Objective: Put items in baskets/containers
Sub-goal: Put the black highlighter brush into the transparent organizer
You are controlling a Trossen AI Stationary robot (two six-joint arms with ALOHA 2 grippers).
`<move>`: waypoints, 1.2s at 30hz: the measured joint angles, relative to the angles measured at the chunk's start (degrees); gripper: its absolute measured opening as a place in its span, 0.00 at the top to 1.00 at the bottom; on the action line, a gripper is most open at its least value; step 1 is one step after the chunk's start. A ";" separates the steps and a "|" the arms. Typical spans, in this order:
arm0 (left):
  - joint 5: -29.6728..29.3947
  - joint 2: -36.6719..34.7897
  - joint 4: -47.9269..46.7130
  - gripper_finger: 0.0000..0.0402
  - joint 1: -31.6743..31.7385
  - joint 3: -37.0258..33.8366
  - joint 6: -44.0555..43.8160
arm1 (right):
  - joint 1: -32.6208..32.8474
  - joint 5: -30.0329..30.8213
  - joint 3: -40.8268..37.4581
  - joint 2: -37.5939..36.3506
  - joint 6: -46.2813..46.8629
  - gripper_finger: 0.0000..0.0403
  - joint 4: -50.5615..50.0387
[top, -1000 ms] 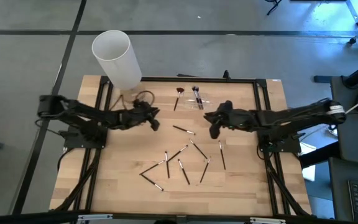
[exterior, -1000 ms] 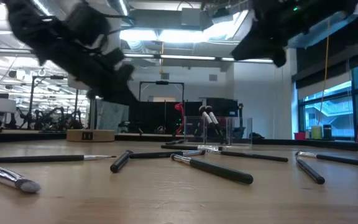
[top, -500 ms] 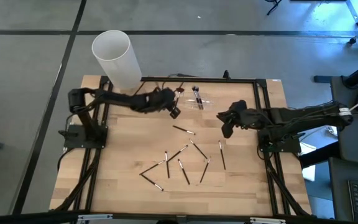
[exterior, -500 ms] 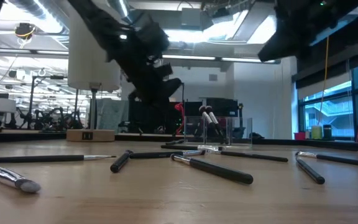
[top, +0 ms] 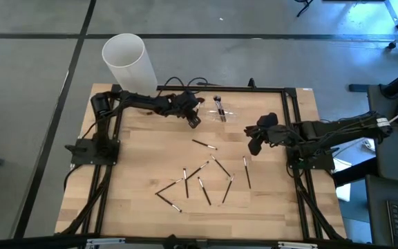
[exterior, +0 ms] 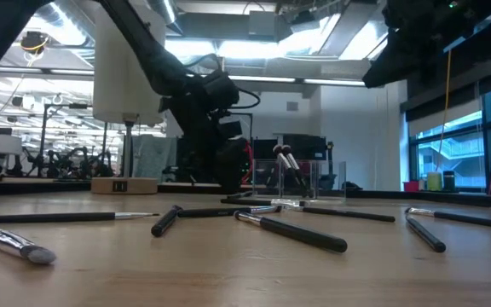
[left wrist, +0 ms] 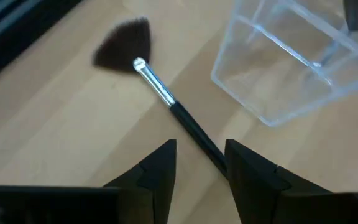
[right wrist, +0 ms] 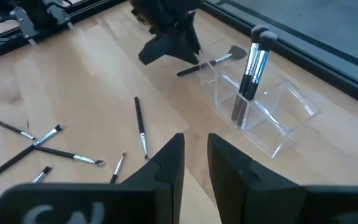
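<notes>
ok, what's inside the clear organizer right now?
Two brushes stand tilted in one compartment of the clear organizer; the other compartments look empty. The fan brush lies on the table beside it, not inside, with the left gripper open over its handle.

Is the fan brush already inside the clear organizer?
No, the fan brush lies flat on the table beside the clear organizer, not in it.

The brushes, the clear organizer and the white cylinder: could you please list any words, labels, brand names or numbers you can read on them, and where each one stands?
None can be read.
Brushes: no legible print on the handles; any is too small to tell.
Clear organizer: plain, no label.
White cylinder: plain, no marking.
Low box beyond the table: a dark mark, too blurred to read.
</notes>
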 joint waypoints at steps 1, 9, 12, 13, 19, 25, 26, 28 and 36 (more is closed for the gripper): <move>-0.03 0.02 0.56 0.67 0.04 0.00 0.02 | 0.08 0.00 0.00 0.00 0.00 0.83 0.00; -1.14 0.42 3.17 0.68 -0.05 0.02 -1.91 | 0.24 3.07 0.00 0.00 0.21 0.83 -0.03; -2.59 1.00 1.55 0.68 -0.21 -0.07 -3.10 | 0.26 3.08 0.00 0.00 1.31 0.83 -0.07; -3.66 1.34 2.12 0.68 -0.44 -0.01 -3.61 | 0.26 3.08 0.00 0.00 1.36 0.83 -0.04; -5.64 1.64 1.46 0.68 -0.97 0.00 -4.09 | 0.26 3.04 0.00 0.02 2.56 0.83 -0.10; -4.69 1.64 1.60 0.68 -1.03 0.00 -4.94 | 0.23 3.06 0.00 0.02 2.38 0.83 -0.11; -4.27 1.64 1.63 0.68 -1.07 0.00 -4.98 | 0.23 3.05 0.00 0.02 2.36 0.83 -0.13; -3.80 1.64 1.63 0.68 -1.21 0.00 -5.49 | 0.23 3.06 0.00 0.02 2.36 0.83 -0.13; -5.52 3.41 1.77 0.68 -2.09 0.09 -5.57 | 0.23 3.04 0.00 0.02 2.39 0.83 -0.26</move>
